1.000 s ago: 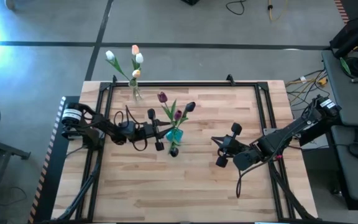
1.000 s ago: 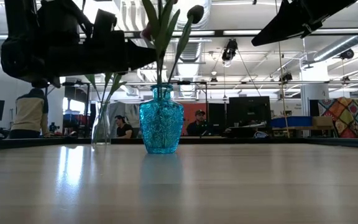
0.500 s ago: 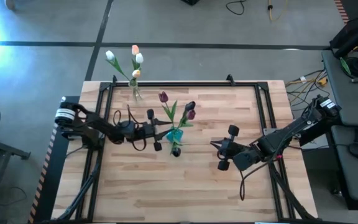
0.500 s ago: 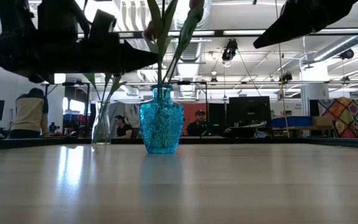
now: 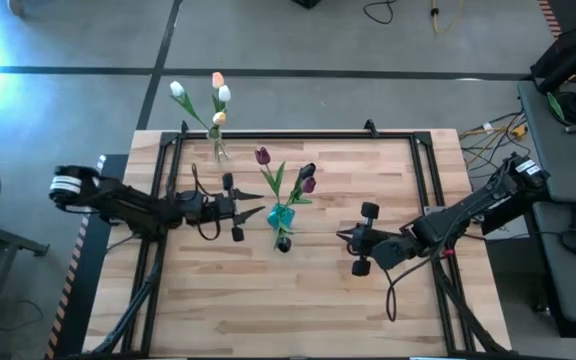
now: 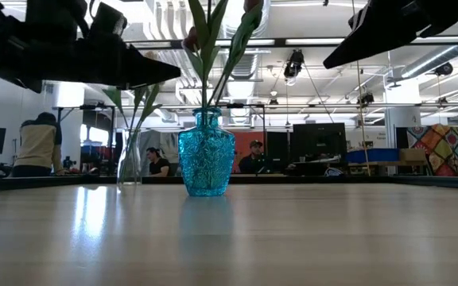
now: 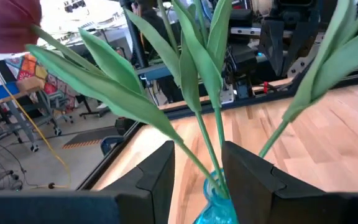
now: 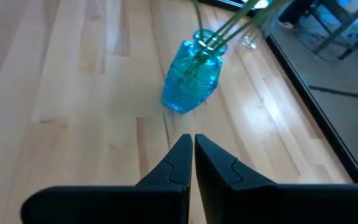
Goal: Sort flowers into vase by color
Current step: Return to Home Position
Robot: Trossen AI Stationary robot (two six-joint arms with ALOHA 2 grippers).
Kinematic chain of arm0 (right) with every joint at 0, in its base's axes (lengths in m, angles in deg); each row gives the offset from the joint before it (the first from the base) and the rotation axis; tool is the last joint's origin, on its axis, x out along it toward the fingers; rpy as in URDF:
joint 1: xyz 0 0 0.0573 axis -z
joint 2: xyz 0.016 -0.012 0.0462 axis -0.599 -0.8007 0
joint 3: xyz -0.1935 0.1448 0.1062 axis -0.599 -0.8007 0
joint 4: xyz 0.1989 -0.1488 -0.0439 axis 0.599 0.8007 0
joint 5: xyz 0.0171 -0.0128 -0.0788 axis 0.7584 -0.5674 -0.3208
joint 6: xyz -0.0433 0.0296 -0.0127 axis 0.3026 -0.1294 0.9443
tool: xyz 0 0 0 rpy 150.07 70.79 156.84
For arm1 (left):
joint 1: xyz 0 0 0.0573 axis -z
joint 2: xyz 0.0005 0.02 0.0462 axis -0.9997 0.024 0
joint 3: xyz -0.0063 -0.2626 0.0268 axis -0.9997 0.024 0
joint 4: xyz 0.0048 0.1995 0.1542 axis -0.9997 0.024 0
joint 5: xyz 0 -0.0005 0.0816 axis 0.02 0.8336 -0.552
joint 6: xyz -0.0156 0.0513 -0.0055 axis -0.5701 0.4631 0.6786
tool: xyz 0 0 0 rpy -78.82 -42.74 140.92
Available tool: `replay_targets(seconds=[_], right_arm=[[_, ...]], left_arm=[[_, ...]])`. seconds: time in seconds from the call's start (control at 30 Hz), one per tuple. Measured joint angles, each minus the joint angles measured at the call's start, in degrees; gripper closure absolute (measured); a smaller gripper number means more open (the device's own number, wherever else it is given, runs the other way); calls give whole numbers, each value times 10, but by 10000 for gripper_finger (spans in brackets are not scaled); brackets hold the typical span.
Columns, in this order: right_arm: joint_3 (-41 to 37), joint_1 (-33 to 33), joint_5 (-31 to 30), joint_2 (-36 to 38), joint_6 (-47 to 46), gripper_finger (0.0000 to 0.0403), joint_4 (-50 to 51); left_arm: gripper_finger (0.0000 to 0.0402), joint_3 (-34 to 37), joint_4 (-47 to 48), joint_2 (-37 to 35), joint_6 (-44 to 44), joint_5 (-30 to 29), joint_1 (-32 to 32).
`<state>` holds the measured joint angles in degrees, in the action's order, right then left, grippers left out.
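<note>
Blue glass sits near the middle of the wooden table: the blue vase holds the dark tulips. Seen level across the table, their green stems rise close to upright from its neck and fan apart higher up, leaves spreading to both sides. From above, the maroon heads lean toward the far edge, one to the left and two to the right.

The clear vase stands at the far edge, left of centre. It holds the pale tulips, white and peach. Their long stems run up and outward, so from above the heads show past the table's edge.

The left gripper hangs above the tabletop just left of the blue vase, tips aimed at it but not touching. Its fingers stand partly apart and hold nothing, and its own camera sees the stems and the vase neck through the gap.

The right gripper is on the vase's other side, farther off and pointing at it. Its fingers are pressed together, empty, with only a thin slit between them.

Beyond the table a person stands in the room.
</note>
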<state>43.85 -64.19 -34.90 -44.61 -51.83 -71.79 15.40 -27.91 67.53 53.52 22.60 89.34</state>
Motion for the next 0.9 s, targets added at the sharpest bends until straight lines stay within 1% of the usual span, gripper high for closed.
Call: replay_targets(seconds=[0.2, 0.37, 0.43, 0.53, 0.63, 0.8, 0.9], right_arm=[[0, 6, 11, 0, 36, 390, 0], [-19, 26, 75, 1, 68, 390, -21], [-43, 42, 110, 1, 92, 391, -52], [-86, 76, 196, 9, 128, 391, -118], [-124, 119, 275, 32, 162, 391, -170], [-178, 205, 350, 106, 189, 391, -194], [-207, 251, 400, 169, 204, 391, -195]], left_arm=[[300, 18, 81, -84, 0, 4, 0], [339, 19, 186, -148, 0, 6, 0], [362, 19, 227, -173, -1, 19, 0], [394, 19, 286, -211, -3, 39, 0], [396, 19, 328, -252, -5, 46, 0], [401, 19, 378, -322, -3, 109, -12], [401, 19, 406, -358, -3, 110, -27]])
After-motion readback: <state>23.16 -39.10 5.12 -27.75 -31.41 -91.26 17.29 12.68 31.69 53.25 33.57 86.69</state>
